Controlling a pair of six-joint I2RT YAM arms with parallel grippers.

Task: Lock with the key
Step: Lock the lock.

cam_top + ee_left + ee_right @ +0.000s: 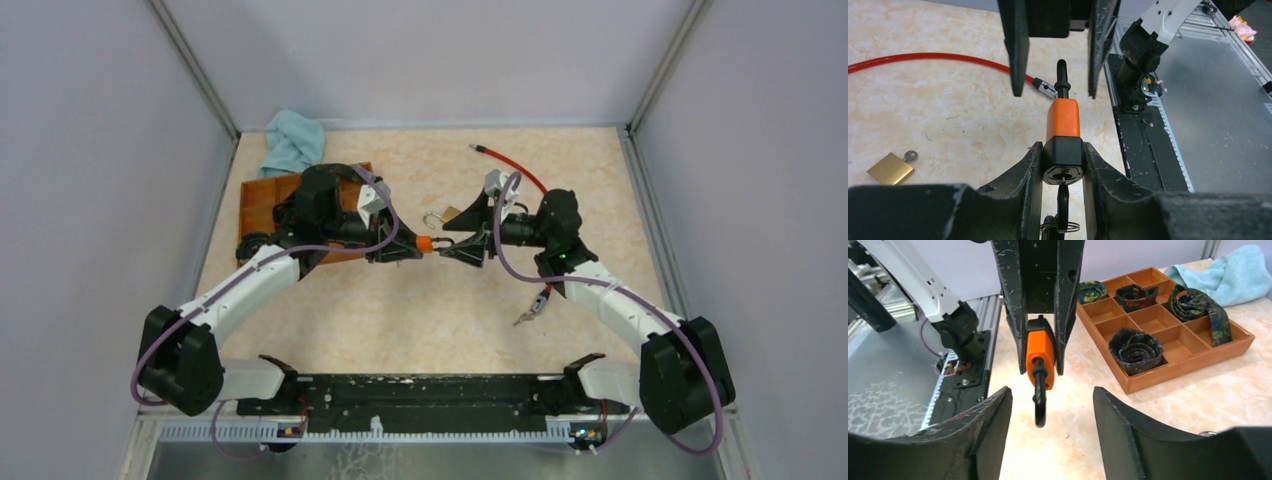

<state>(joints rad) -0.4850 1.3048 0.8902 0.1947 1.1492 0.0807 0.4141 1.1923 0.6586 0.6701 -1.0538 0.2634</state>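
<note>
A: Where is the orange-bodied padlock with a black base point(1063, 117) sitting?

B: It is being held off the table, mid-workspace, between the two arms. The left gripper point(1062, 150) is clenching its black base from both sides. The black shackle point(1062, 80) is pointing at the right arm. A black-headed key point(1063, 200) on a wire ring is sticking out of the keyway.

A: Right gripper point(1052, 392)?

B: Released. Its fingers point(1015, 45) are flanking the shackle without touching it.

A: Surroundings?

B: A small brass padlock point(890, 167) and a red cable with a metal tip point(948, 59) are lying on the beige marbled tabletop point(948, 125). A wooden compartment tray point(1193, 365) is holding rolled ties point(1135, 350), and a teal cloth point(1228, 275) is lying beside it.
</note>
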